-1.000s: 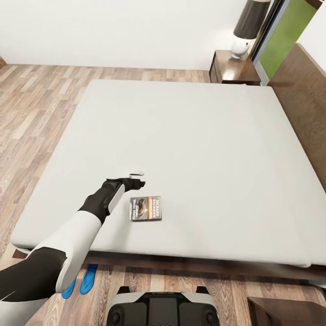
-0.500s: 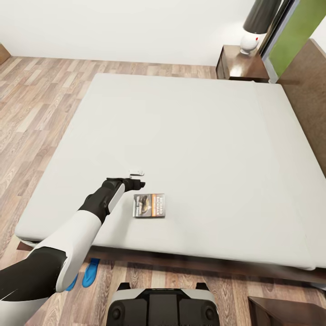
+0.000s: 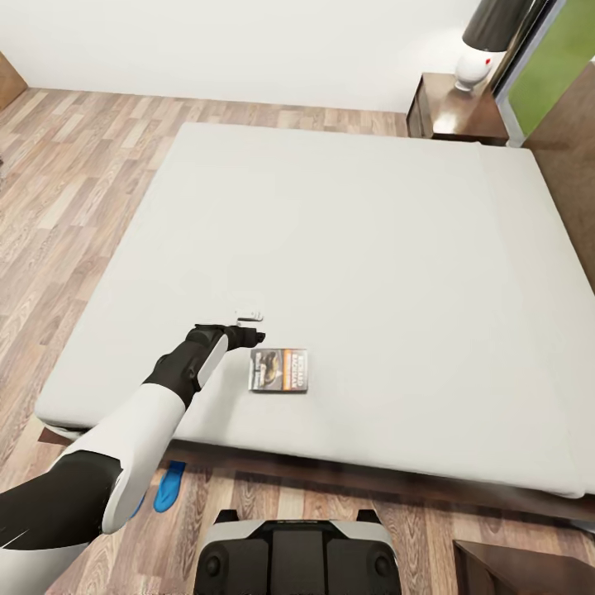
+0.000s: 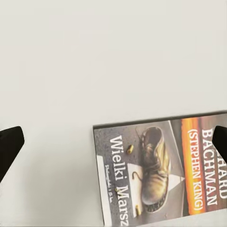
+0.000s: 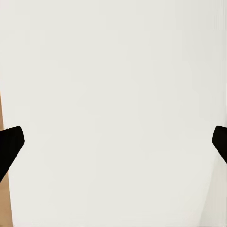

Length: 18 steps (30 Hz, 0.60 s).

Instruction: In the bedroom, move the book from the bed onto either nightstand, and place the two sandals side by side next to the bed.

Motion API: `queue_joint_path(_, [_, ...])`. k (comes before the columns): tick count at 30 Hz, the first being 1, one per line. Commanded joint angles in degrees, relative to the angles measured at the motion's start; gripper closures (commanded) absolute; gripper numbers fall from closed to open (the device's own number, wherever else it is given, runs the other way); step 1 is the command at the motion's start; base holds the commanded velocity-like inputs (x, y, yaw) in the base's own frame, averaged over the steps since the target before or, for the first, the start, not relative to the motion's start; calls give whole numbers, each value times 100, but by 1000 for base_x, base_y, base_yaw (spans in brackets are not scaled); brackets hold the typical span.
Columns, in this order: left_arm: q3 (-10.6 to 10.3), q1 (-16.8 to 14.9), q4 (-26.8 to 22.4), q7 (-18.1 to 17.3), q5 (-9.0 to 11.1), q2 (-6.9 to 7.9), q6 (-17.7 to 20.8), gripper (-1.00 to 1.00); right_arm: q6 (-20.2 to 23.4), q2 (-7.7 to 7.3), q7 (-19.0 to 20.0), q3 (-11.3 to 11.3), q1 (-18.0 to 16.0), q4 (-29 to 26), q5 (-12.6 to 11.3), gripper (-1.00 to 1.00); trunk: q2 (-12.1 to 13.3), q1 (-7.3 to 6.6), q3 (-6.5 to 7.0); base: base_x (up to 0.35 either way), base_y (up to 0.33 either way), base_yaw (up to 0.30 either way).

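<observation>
My left arm: stretched forward over the large pale grey-white mattress bed (image 3: 347,248), wrist level. My left gripper (image 3: 258,335): jaws spread wide, holding nothing, hovering just beside the small dark-grey paperback book with an orange band (image 3: 279,369). Book: flat on the mattress near the bed's near edge. My right gripper (image 5: 113,142): jaws wide apart, empty.

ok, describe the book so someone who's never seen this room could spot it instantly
Start from the large bed with the pale grey-white mattress. Near its long side edge, just beside the left gripper, a small thin paperback, the book, lies flat. It is the one dark thing on the plain mattress: grey cover, orange band, a boot picture and white lettering.
</observation>
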Motion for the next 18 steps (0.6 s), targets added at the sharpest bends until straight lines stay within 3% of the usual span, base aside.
queue_joint_path(1, [-14, -2, -5, 12, 46, 2, 27, -100, 26, 2, -14, 44, 2, -7, -26, -100, -8, 3, -15, 0, 0, 80])
queue_joint_path(8, [-14, -2, -7, 13, 46, 0, 29, -100, 24, 2, -12, 42, 2, -7, -26, -100, -8, 3, -73, 0, 0, 11])
queue_joint_path(18, [-14, -3, -13, 14, 39, -34, 29, -100, 23, 2, -11, 41, 2, -7, -26, -100, -8, 3, -106, 0, 0, -206])
